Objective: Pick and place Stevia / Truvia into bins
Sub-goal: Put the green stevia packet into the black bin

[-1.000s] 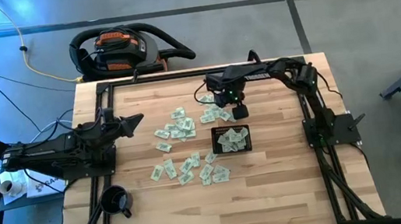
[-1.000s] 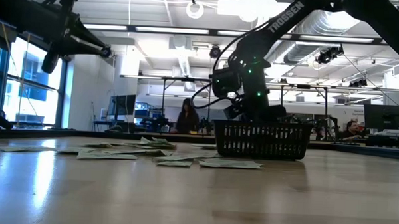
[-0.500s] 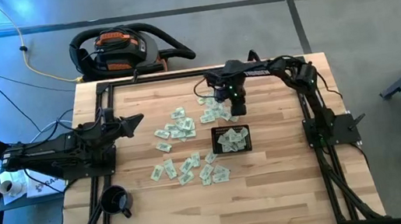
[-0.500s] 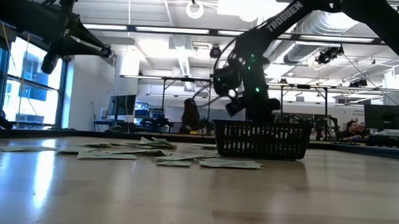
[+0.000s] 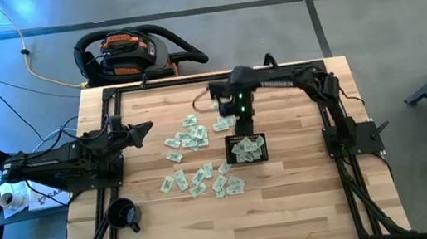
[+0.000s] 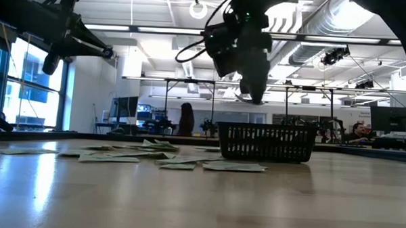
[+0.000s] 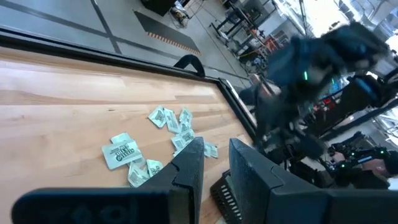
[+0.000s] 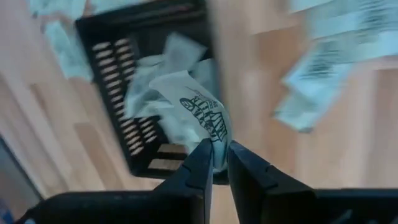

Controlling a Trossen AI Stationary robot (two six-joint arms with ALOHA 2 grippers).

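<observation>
The work surface was a pale butcher-block wooden table (image 5: 293, 209) bordered by black frame rails, standing on a grey concrete floor. A black and orange canister vacuum (image 5: 127, 52) lay on the floor beyond the table's far edge, and a round black mug with a handle (image 5: 124, 214) stood near the table's front left corner. In the low view the room behind showed ceiling ducts, strip lights, desks with monitors, and a person (image 6: 186, 119) standing in the background.

Small pale green and white paper sachets (image 5: 190, 134) lay scattered across the table's centre, to the left of and in front of a small black rectangular mesh basket (image 5: 247, 149), which already contained several sachets.

The left gripper (image 5: 144, 129) hung idle over the table's left side, its fingers (image 7: 189, 168) parted by a narrow gap and holding nothing.

The right gripper (image 8: 216, 160) was pinched onto one white printed sachet (image 8: 196, 112), raised above the table near the basket's far edge.

Compared with one second earlier, the right arm had risen from table level behind the basket to well above its rim and shifted slightly left. The left arm and the scattered sachets had not moved.
</observation>
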